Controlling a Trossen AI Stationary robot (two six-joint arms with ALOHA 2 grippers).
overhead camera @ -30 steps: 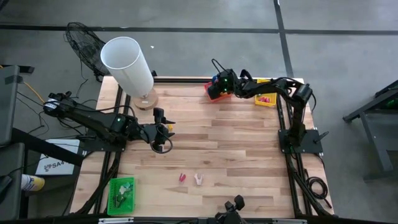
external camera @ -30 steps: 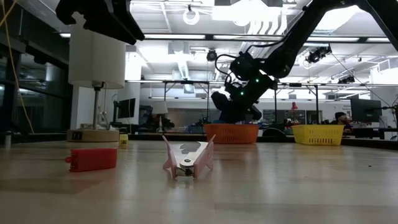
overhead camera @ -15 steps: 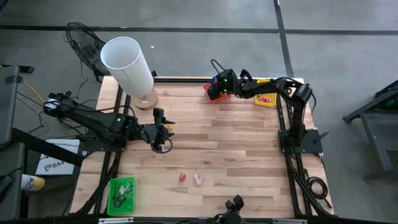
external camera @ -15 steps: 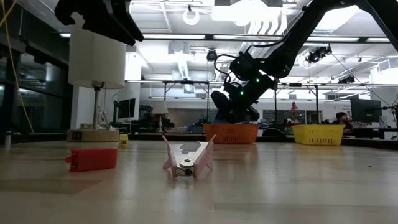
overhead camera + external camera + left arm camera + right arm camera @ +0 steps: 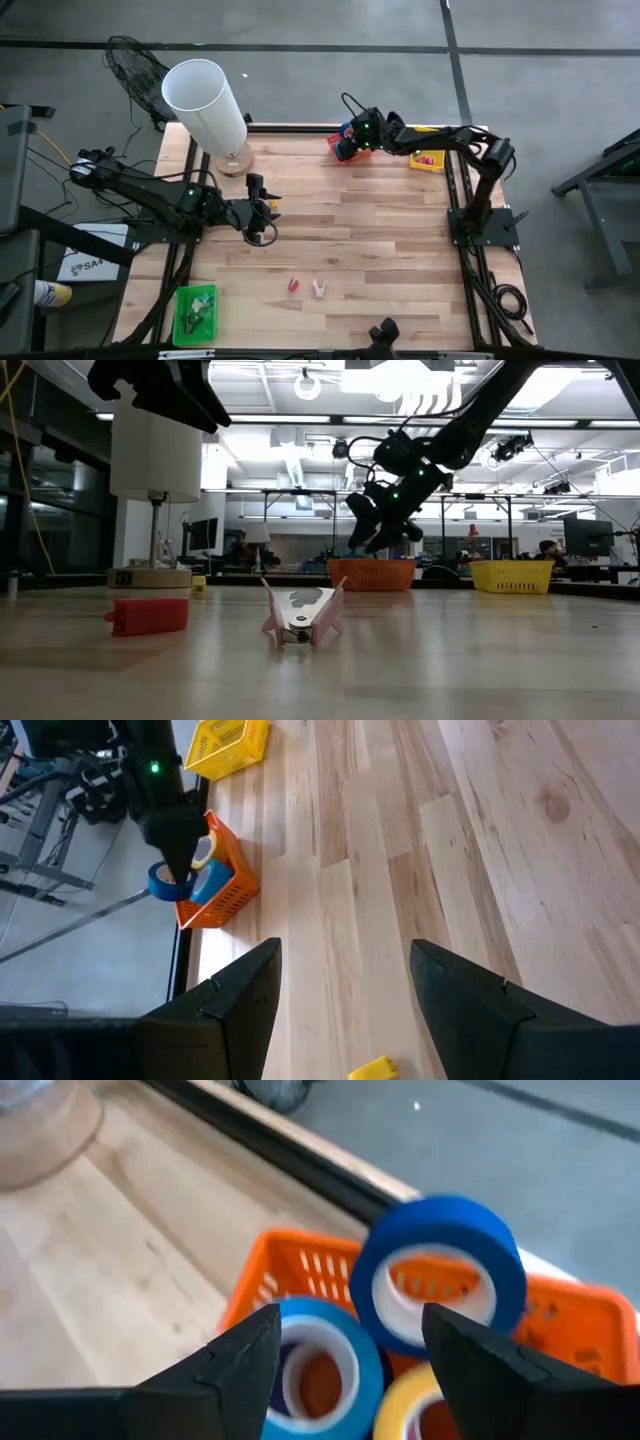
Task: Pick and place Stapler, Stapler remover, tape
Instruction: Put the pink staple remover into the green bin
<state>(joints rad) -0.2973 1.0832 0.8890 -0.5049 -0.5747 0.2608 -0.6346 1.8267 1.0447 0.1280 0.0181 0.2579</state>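
blue tape roll (image 5: 440, 1275) just left my right gripper (image 5: 350, 1360), now part open above the orange basket (image 5: 300, 1265); drop nearly done.

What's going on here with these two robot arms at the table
The right gripper hangs over the orange basket at the table's far edge, fingers open, with a dark blue tape roll just ahead of them above the basket. A light blue roll and a yellow roll already lie inside. The left gripper waits open over the table's left side, holding nothing. A small red piece and a pale pink one lie on the near side.
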